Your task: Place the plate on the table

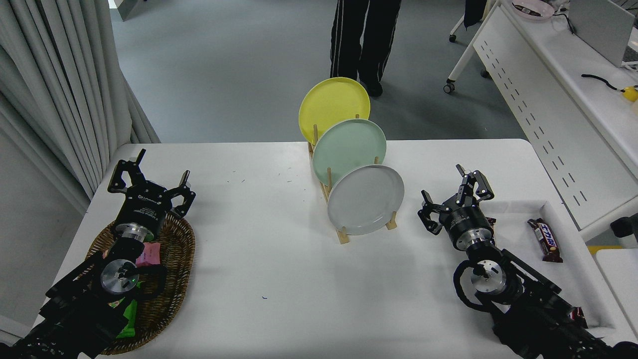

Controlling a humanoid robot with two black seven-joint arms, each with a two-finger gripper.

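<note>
- Head view, plate [365, 199]: light-gray, standing on edge in the nearest slot of a wooden rack [344, 233], mid-surface. Not yet lifted.
- Same rack, behind it: mint-green plate [349, 149], then yellow plate [334, 107], both upright.
- Surface [279, 279]: white, with bare area in front of the rack and to its left.
- Right hand [456, 197]: fingers spread, holding nothing, just right of the gray plate and apart from it.
- Left hand [152, 187]: spread open and empty, parked over a wicker basket [172, 289] at lower left.
- White tray [553, 209], right side: holds a chocolate bar [546, 240].
- Person's legs [364, 40] at far side.
- Progress, judged: nothing done; grasping, lifting out and laying flat all remain.
</note>
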